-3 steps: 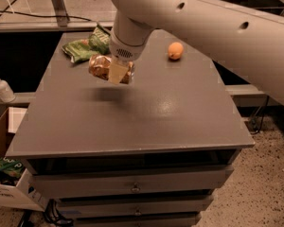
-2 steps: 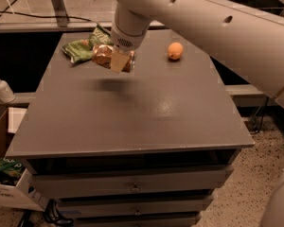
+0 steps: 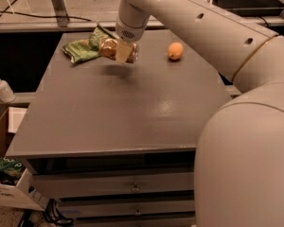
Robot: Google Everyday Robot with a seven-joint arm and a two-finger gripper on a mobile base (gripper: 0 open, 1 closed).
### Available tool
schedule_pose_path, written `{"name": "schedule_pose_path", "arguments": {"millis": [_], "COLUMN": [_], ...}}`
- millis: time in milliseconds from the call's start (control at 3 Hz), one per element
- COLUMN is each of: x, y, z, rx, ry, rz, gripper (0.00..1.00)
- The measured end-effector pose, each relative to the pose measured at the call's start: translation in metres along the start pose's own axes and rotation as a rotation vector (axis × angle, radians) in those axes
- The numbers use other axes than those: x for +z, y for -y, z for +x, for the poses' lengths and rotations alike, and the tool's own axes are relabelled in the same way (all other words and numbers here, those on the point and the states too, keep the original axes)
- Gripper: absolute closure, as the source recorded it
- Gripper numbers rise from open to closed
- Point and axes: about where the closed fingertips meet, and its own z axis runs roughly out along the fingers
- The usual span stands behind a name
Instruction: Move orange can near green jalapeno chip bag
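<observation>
The orange can (image 3: 110, 48) lies sideways in my gripper (image 3: 122, 52), held a little above the table near its far left part; its shadow falls on the tabletop just below. The gripper is shut on the can, one pale finger (image 3: 123, 52) across its front. The green jalapeno chip bag (image 3: 83, 48) lies wrinkled on the table at the far left corner, right next to the can on its left. The bag's right end is partly hidden behind the can and gripper.
A small round orange fruit (image 3: 175, 50) sits on the grey table (image 3: 123, 108) to the right of the gripper. My arm crosses the right side of the view. A white bottle (image 3: 1, 87) and a cardboard box (image 3: 4, 141) stand left of the table.
My gripper has carried the can away from me, over the far left part of the table, so that it is beside the green bag.
</observation>
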Motion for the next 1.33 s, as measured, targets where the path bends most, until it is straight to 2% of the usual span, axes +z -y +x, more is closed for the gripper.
{"name": "schedule_pose_path", "arguments": {"millis": [333, 1000, 1333], "x": [0.025, 0.06, 0.064], "y": [0.014, 0.023, 0.022], "z": [-0.001, -0.008, -0.014], "rx": [-0.008, -0.014, -0.018], "ry": [-0.01, -0.031, -0.017], "rz": [-0.021, -0.04, -0.054], "gripper": [1.0, 1.0, 0.81]}}
